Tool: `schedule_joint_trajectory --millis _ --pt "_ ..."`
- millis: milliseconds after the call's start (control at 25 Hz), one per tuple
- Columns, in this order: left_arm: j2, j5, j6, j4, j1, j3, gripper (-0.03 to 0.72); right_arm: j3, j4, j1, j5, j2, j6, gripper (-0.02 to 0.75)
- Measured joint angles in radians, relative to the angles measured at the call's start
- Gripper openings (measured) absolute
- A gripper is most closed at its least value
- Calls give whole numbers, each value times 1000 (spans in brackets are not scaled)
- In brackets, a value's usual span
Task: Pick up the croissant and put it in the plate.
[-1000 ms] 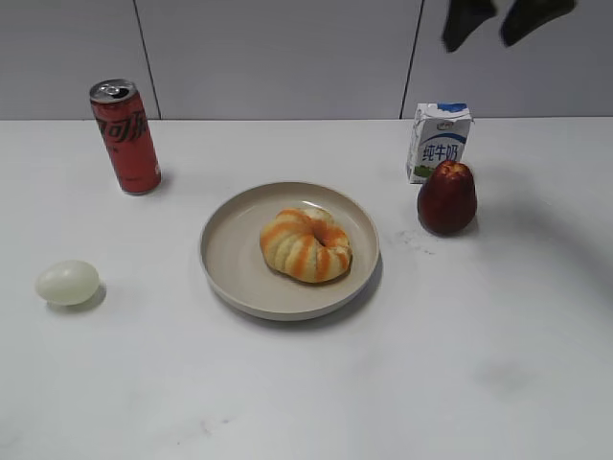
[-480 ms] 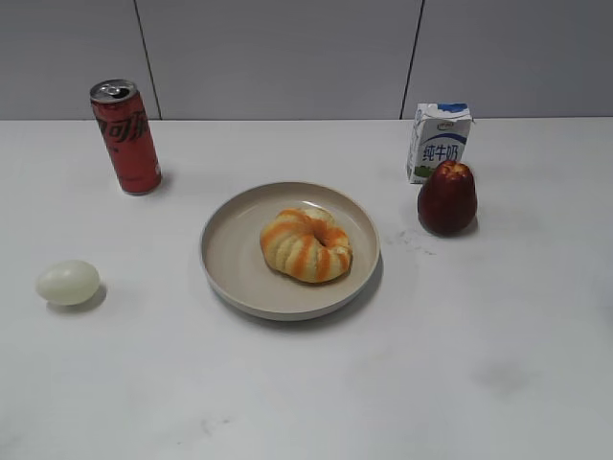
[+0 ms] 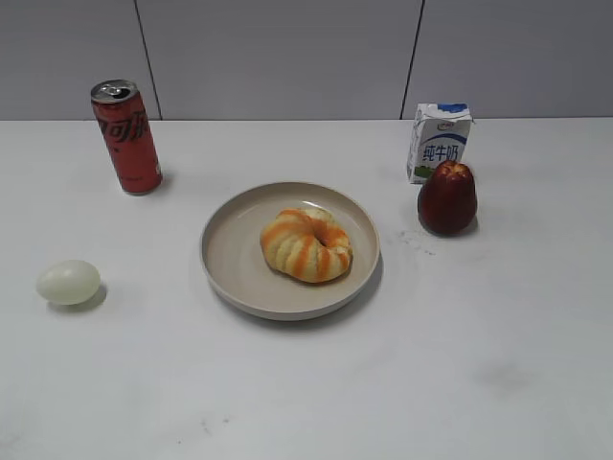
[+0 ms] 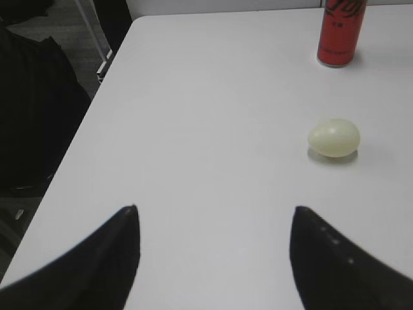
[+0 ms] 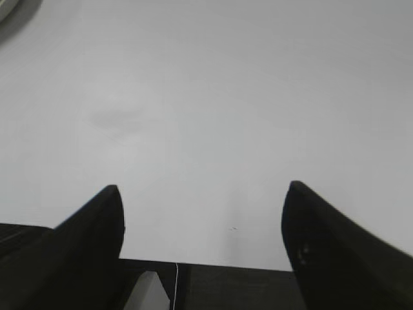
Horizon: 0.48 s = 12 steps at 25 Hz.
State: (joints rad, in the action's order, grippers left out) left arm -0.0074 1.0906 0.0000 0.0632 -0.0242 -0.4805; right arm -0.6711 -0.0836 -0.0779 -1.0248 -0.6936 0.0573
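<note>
Croissant (image 3: pixel 306 244) sits inside the plate (image 3: pixel 230 254), slightly right of its middle and clear of the rim, so I judge the placing done. From the exterior view neither arm is in sight. On my left wrist view the left gripper (image 4: pixel 213 216) has its fingers spread wide and empty over the counter (image 3: pixel 460 364), with the egg (image 4: pixel 333 137) and the red can (image 4: pixel 339 32) ahead. My right gripper (image 5: pixel 200 194) is likewise parted, holding nothing, near the counter's edge. Outward stand the milk carton (image 3: pixel 440 142) and the dark red fruit (image 3: pixel 447 197), touching or nearly so. The counter is white, backed by grey wall panels.
</note>
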Motion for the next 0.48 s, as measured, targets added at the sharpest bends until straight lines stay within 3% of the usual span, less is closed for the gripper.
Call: schedule_joint_trajectory --millis 280,480 --pt "0 0 0 0 0 0 552 154 4 0 -2 316 1 572" --pt "0 0 0 0 0 0 552 169 10 0 -6 473 1 572"
